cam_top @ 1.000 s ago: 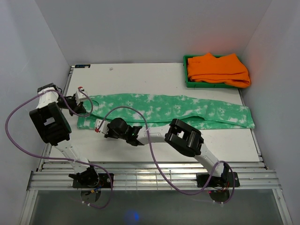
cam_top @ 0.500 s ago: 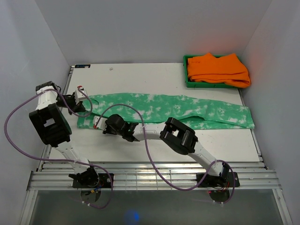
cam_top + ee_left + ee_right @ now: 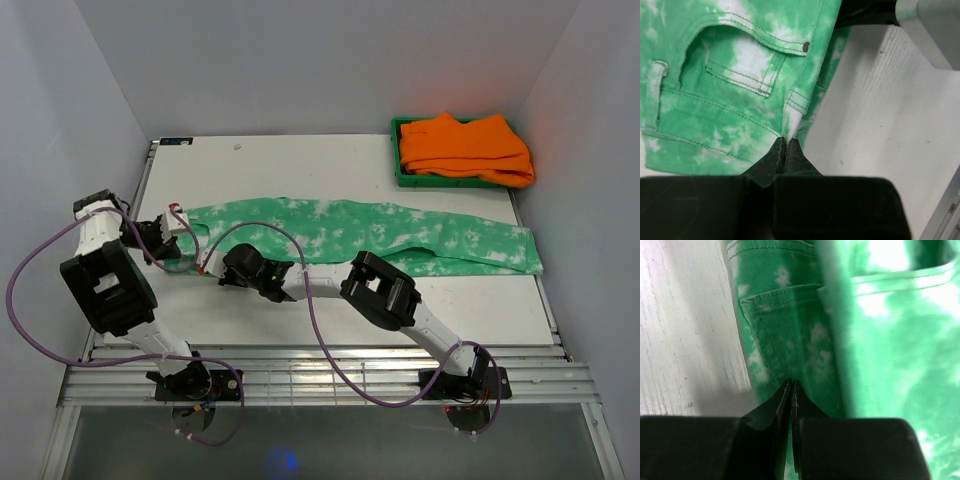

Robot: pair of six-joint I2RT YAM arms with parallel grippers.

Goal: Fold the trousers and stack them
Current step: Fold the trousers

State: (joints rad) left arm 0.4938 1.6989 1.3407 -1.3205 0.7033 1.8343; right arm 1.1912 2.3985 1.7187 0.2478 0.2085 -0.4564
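Top external view: the trousers (image 3: 400, 232) lie stretched flat, their legs trailing well away to the right of both grippers. The left gripper (image 3: 786, 144) is pinched tight on the waist edge, with a pocket just ahead of its tips. The right gripper (image 3: 791, 385) is shut at the trousers' near side, in from the waist, cloth running between its jaws. The cloth looks soft, light and floppy, so the thick seamed waistband is probably the surest hold.

I see a green tray (image 3: 398, 160) at the far right corner of the white surface (image 3: 300, 165). It holds folded orange garments (image 3: 465, 148), piled above its rim and lapping over the right edge. A small dark mark (image 3: 238, 147) sits near the surface's far edge. Plain grey walls stand around it.
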